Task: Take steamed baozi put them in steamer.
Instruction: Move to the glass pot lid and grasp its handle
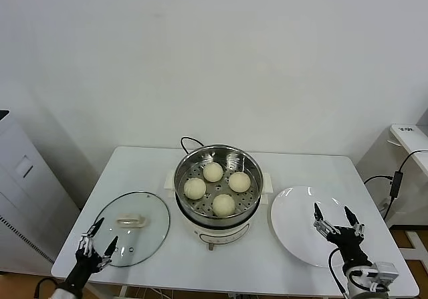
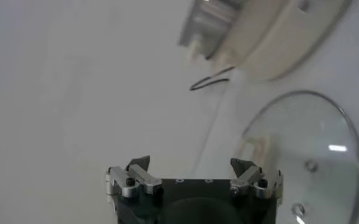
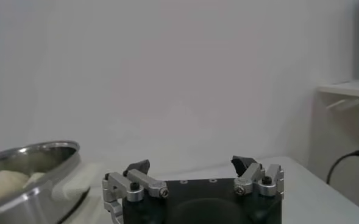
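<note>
A: What do the robot's hands look like?

B: The left black two-fingered hand (image 1: 98, 235) has dark pointed fingertips on silver metal brackets with black screws, mounted on a black block.

A: And the other, at four o'clock?

B: The right black two-fingered hand (image 1: 334, 217) is built the same, with a black cable and a small grey box at its wrist.

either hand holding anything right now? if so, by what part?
Nothing is held. The left hand is open and empty by the glass lid; the right hand is open and empty over the plate. All four buns sit in the steamer.
</note>
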